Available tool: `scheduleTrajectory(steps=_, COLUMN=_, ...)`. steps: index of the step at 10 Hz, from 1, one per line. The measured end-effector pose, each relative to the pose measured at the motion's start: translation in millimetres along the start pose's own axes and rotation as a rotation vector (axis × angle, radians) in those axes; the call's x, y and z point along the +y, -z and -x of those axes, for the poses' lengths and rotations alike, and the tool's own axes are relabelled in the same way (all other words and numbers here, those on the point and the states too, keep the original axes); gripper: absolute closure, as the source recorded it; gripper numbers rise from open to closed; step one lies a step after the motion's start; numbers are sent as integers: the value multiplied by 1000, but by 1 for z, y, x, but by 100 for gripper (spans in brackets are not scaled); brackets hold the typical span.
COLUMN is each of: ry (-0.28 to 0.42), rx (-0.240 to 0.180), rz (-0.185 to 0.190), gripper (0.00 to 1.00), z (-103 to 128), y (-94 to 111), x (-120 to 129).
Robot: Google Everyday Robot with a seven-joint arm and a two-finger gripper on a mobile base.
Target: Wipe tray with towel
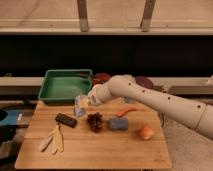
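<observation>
A green tray (64, 86) sits at the back left of the wooden table (100, 147). My white arm (150, 97) reaches in from the right. My gripper (81, 104) hangs well above the table, just in front of the tray's front right corner. A pale whitish-yellow shape shows at the gripper's tip; I cannot tell whether it is the towel or part of the gripper. No towel shows clearly anywhere else.
On the table lie a dark brown bar (65, 119), a bunch of dark grapes (94, 121), a blue sponge (118, 123), an orange (146, 132), an orange carrot-like piece (126, 111) and a banana peel (54, 141). Dark bowls (101, 78) stand behind the arm.
</observation>
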Motion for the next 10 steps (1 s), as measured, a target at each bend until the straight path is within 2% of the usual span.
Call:
scheduleTrajectory(steps=5, ry=64, rx=4, rz=-13, gripper=100, z=44, y=-24, x=-25)
scheduleTrajectory(steps=7, ry=111, rx=38, rz=-33, gripper=100, z=67, y=-43, x=-35)
scheduleTrajectory(steps=10, ry=136, rx=80, rz=-28, gripper=100, z=92, y=-71, x=-59)
